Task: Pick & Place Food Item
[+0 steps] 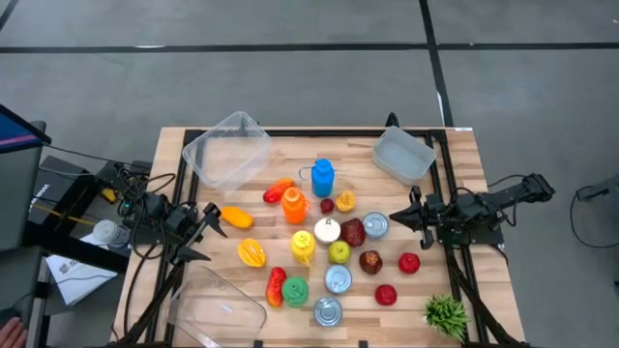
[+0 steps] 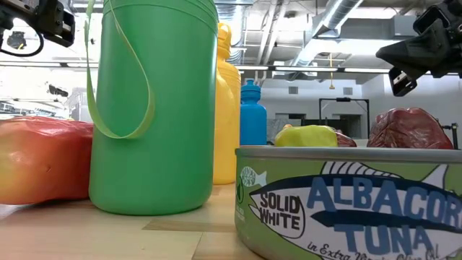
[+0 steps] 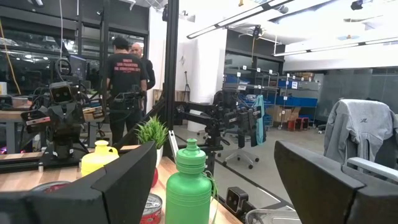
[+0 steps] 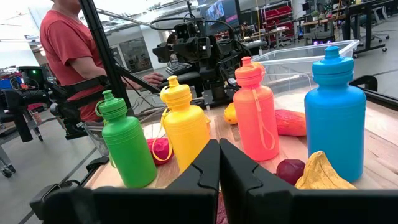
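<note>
Toy food lies in a cluster on the middle of the wooden table (image 1: 455, 145): an orange fruit (image 1: 237, 217), a yellow fruit (image 1: 251, 253), red apples (image 1: 409, 262), tuna cans (image 1: 329, 311) and a red pepper (image 2: 43, 159). Green (image 1: 295, 290), yellow (image 4: 185, 127), orange (image 4: 255, 112) and blue (image 1: 322, 177) bottles stand upright among them. My left gripper (image 1: 205, 232) hovers open at the table's left edge, just left of the orange fruit. My right gripper (image 1: 395, 215) hovers shut at the cluster's right side, beside a can (image 1: 375, 225). Neither holds anything.
Clear plastic bins sit at the far left (image 1: 227, 150), far right (image 1: 404, 155) and near left (image 1: 218, 309). A small green plant (image 1: 445, 314) stands at the near right corner. People stand in the room beyond the table (image 4: 68, 43).
</note>
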Controlling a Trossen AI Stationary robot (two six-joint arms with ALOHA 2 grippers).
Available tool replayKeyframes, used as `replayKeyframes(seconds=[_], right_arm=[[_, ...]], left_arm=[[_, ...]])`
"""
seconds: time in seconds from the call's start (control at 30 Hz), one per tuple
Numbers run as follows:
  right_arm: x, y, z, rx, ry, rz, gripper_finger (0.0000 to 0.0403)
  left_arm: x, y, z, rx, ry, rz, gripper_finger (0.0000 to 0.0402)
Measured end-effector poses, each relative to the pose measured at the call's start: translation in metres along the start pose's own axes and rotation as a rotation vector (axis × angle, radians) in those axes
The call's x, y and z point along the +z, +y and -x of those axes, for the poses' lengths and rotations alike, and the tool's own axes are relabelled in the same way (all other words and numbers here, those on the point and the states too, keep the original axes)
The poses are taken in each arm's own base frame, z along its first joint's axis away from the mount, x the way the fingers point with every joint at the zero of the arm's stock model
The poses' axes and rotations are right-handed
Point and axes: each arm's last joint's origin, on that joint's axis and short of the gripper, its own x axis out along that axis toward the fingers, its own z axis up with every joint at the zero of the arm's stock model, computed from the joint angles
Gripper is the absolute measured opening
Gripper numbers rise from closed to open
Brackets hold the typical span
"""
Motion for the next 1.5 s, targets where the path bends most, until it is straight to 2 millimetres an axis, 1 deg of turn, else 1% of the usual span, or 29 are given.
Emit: replayKeyframes(seconds=[1.5], right_arm=[[0.0001, 0.0, 0.0, 0.0, 0.0, 0.0, 0.0]], left_arm=[[0.0, 0.0, 0.0, 0.0, 0.0, 0.0, 0.0315]])
